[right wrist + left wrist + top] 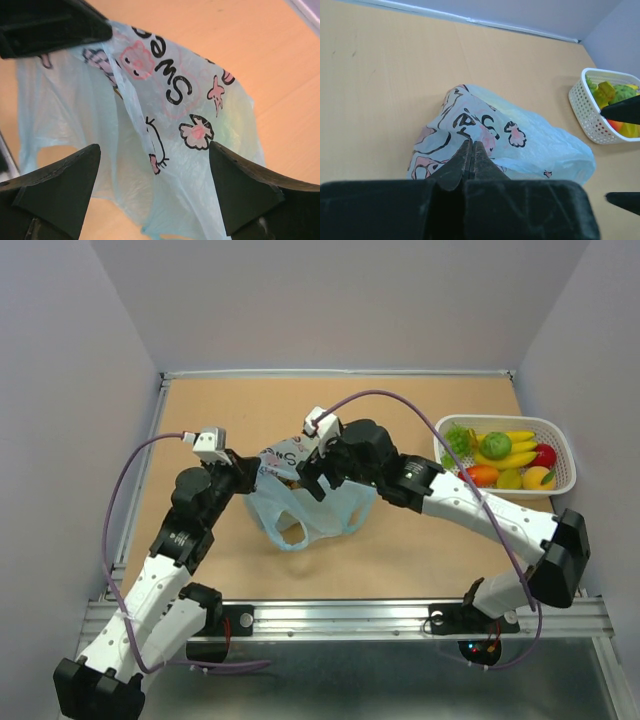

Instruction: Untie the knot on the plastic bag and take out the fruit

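The light blue plastic bag [300, 510] with pink-and-dark prints is at the table's middle, lifted at its left top, with loop handles [288, 536] hanging on the near side. My left gripper [250, 472] is shut on the bag's upper edge; in its own view the shut tips [471, 145] pinch the printed film [520, 140]. My right gripper [315, 478] is open just above the bag. Its fingers [65, 185] straddle the hanging film [165, 115] without touching it. No knot shows in any view. Fruit [497, 445] lies in the white basket; something orange-brown shows inside the bag.
The white basket [566, 455] with several toy fruits stands at the right edge of the table, also in the left wrist view [585, 107]. Grey walls close the table at the back and sides. A metal rail [340, 615] runs along the near edge.
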Action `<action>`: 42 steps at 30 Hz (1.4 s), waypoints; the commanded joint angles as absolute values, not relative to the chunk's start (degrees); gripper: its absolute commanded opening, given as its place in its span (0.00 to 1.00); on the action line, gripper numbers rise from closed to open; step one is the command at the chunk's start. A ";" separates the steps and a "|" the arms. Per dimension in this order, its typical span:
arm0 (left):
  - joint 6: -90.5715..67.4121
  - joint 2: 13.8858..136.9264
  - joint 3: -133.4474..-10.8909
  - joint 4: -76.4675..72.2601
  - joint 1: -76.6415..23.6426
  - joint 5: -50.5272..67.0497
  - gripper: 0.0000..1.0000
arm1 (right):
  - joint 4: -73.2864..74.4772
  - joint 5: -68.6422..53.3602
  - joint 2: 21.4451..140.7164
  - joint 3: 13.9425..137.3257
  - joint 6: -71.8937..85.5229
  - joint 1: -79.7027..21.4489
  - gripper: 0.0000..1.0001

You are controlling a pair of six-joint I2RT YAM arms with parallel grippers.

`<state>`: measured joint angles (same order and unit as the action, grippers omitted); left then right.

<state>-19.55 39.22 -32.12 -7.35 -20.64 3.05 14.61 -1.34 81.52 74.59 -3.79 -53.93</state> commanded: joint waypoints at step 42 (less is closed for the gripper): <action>-31.99 48.61 -35.68 6.31 -31.20 -16.27 0.00 | 17.40 12.38 98.17 88.50 -7.13 -47.22 0.01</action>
